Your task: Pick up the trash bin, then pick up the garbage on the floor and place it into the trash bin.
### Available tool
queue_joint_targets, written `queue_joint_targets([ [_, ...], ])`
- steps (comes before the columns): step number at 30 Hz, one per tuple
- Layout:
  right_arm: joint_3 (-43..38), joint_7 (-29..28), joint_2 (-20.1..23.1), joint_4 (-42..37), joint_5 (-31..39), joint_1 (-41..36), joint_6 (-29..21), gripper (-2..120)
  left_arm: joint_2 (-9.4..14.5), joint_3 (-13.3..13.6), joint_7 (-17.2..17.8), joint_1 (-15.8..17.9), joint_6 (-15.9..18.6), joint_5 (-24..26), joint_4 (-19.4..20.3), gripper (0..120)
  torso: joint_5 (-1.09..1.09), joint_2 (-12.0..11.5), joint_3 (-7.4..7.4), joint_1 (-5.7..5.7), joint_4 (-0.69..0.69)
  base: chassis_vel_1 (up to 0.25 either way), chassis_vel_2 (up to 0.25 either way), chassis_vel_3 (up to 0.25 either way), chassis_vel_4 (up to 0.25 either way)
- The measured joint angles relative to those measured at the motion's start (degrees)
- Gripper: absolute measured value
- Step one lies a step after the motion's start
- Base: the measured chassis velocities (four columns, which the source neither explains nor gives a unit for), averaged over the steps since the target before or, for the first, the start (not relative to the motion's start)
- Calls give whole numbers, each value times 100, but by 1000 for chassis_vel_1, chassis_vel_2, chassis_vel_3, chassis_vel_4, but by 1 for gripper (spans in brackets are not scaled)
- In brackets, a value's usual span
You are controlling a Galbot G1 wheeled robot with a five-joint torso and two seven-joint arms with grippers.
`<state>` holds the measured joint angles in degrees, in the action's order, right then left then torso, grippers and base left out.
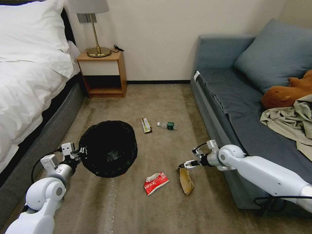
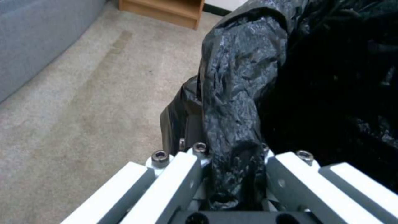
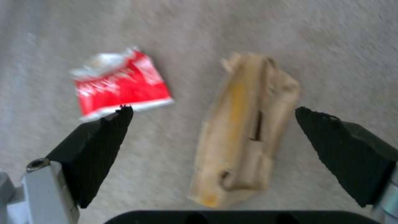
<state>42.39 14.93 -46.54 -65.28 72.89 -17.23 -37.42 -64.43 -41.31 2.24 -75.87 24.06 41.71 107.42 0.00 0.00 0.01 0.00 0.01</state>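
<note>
Head view: left arm lowest in frame, its gripper [image 1: 79, 152] clamped on the near-left rim of the trash bin [image 1: 109, 149]. Bin is round, wrapped in a glossy black bag with a wrinkled edge, tilted so its mouth faces the camera; whether it is off the carpet [image 1: 130, 208] cannot be told. Right arm reaches in from the sofa [image 1: 227, 97] side, its gripper [image 1: 182, 166] low over the top end of the brown paper scrap [image 1: 186, 180]. Red-and-white snack packet [image 1: 156, 183] lies just left of the scrap. Farther off, a dark gold-printed wrapper [image 1: 146, 125] and a small clear bottle [image 1: 167, 125] lie side by side, apart.

Left wrist view: bag-covered rim [image 2: 236, 102] runs straight down between the jaws, which are closed on it; the bin's inside is black, nothing readable there.

Right wrist view: jaws wide apart, holding nothing. The paper scrap [image 3: 244, 130] lies lengthwise between the two black pads [image 3: 104, 146], touching neither. Snack packet [image 3: 120, 87] sits outside the jaws, past one pad's tip, blurred.
</note>
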Motion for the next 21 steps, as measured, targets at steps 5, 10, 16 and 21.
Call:
queue_joint_targets([
  [5, 209, 246, -85, 458, -200, 53, 51, 100, -8, -15, -21, 1, -20, -15, -39, 3, 1, 0, 0, 0, -2, 0, 0, 0, 0],
  [10, 240, 426, -193, 713, -449, -102, 96, 100, -39, -2, -47, 18, -29, -49, -65, 3, 1, 0, 0, 0, -2, 0, 0, 0, 0],
  [16, 147, 383, -194, 607, -396, -137, 83, 100, -37, -22, -78, 17, -55, -82, -92, 3, 0, 0, 0, 0, -1, 0, 0, 0, 0],
  [21, 143, 384, -132, 490, -338, -82, 76, 100, -50, -28, -88, 17, -75, -91, -95, 3, -2, 0, -1, 0, -1, 0, 0, 0, 0],
])
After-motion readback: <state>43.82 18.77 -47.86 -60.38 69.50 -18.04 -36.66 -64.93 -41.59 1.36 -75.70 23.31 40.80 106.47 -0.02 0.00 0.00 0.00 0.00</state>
